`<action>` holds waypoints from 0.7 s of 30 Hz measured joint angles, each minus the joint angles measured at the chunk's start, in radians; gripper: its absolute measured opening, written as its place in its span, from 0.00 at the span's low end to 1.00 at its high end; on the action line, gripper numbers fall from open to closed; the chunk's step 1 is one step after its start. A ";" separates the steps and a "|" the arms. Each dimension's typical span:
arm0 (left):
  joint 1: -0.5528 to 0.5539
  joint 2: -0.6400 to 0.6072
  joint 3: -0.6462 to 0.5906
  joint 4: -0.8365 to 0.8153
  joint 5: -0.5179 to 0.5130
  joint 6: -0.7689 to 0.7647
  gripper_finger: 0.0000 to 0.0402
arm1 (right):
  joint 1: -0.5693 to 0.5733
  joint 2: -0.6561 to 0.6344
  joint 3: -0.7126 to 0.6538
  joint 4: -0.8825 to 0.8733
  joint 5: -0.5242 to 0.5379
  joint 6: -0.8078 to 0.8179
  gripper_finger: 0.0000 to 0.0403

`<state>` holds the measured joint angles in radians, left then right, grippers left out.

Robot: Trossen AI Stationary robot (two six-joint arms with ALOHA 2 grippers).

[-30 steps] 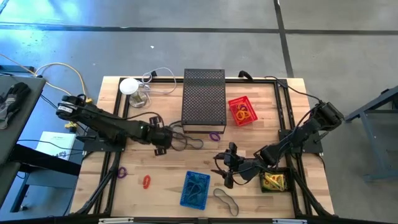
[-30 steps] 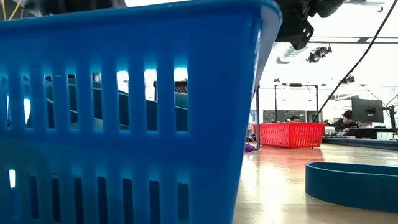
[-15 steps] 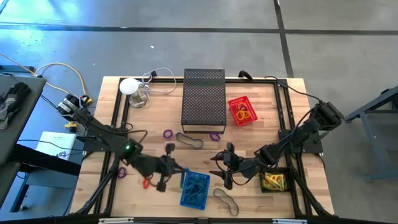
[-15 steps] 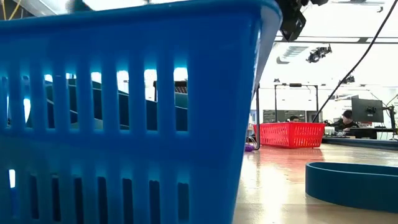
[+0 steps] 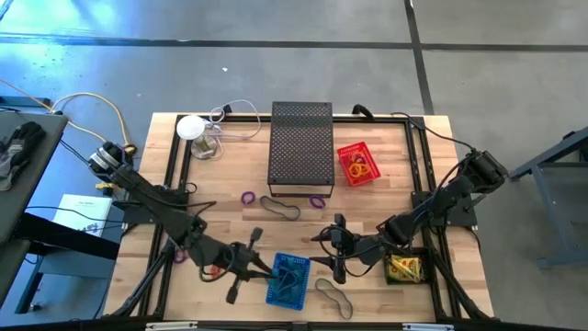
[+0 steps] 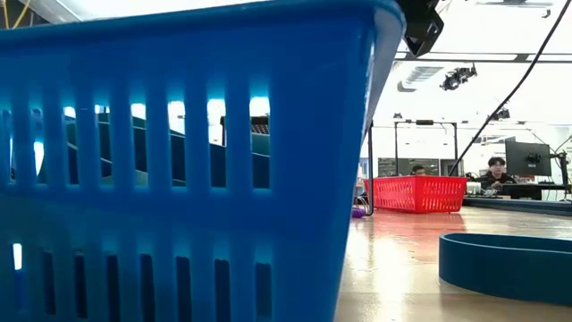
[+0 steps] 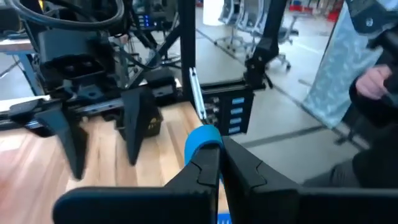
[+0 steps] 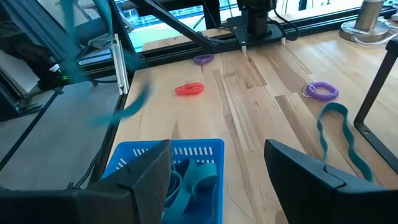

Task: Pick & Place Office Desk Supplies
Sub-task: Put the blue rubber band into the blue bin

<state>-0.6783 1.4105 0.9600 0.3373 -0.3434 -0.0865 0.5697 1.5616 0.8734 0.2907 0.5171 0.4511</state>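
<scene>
Purple loops point(image 5: 248, 198) and a red one point(image 8: 189, 89) are lying flat on the desk; teal bands point(image 8: 186, 186) are sitting in the blue basket point(image 5: 288, 279).

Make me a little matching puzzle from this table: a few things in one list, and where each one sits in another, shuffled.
Things
1. blue basket
2. red basket
3. black mesh box
4. white round object

Places
A. far left corner of the table
B. just right of the black mesh box
C. middle of the far edge
D. near edge, between the two arms

Pairs: 1-D, 2-B, 3-C, 4-A
</scene>
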 joint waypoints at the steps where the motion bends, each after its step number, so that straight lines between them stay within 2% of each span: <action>1: 0.003 0.021 0.000 0.033 0.006 -0.003 0.00 | 0.000 0.000 0.000 0.000 0.000 0.000 0.61; 4: 0.009 0.080 0.000 0.099 0.054 -0.004 0.00 | 0.000 0.000 0.000 0.000 0.000 0.001 0.61; 9: 0.010 0.134 0.000 0.120 0.157 -0.058 0.00 | 0.007 0.000 0.000 -0.001 0.000 0.024 0.61; 15: 0.041 0.205 0.000 0.132 0.175 -0.165 0.00 | 0.023 0.000 0.000 -0.001 0.000 0.026 0.61; 21: 0.097 0.248 0.000 0.178 0.345 -0.262 0.00 | 0.027 0.000 0.000 0.006 0.000 0.036 0.61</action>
<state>-0.5817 1.6583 0.9596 0.5148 0.0015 -0.3484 0.5964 1.5616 0.8734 0.2965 0.5169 0.4870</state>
